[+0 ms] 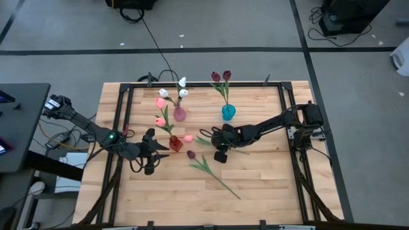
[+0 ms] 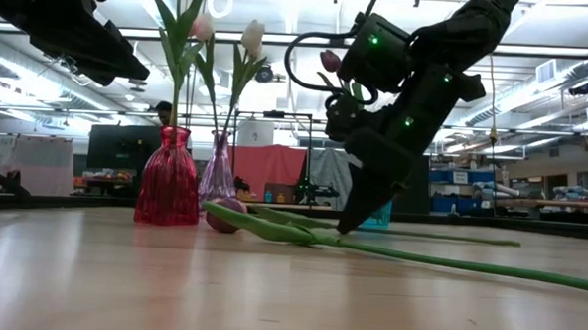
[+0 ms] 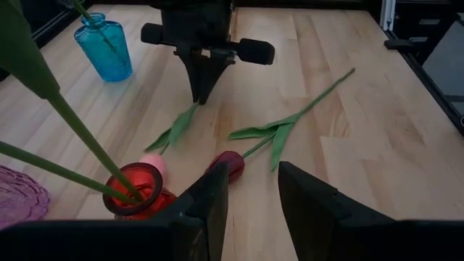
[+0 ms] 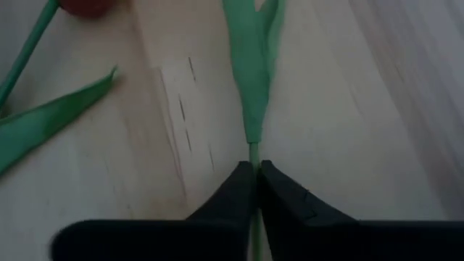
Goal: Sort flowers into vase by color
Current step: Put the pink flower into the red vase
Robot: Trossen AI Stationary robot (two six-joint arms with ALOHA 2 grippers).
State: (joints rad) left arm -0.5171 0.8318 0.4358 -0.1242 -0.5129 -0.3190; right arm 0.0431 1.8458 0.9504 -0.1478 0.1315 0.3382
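Observation:
A pink tulip lies on the table, its head beside the red vase, which holds pink tulips. My right gripper points down, shut on this tulip's stem; it also shows in the high view. A maroon tulip lies flat nearby, its stem running toward the near right. My left gripper hovers open and empty just left of the red vase. White tulips stand in the pink vase, and maroon tulips stand in the teal vase. My right gripper pinches the pink tulip's thin stem between its two fingertips, just behind the leaf. The fingers come from above and point down, with their tips at the table. The tulip's head and leaf lie on the wood.
The three vases stand close together at the table's middle and far side. A black frame runs along the table's edges. There is bare wood toward the near right.

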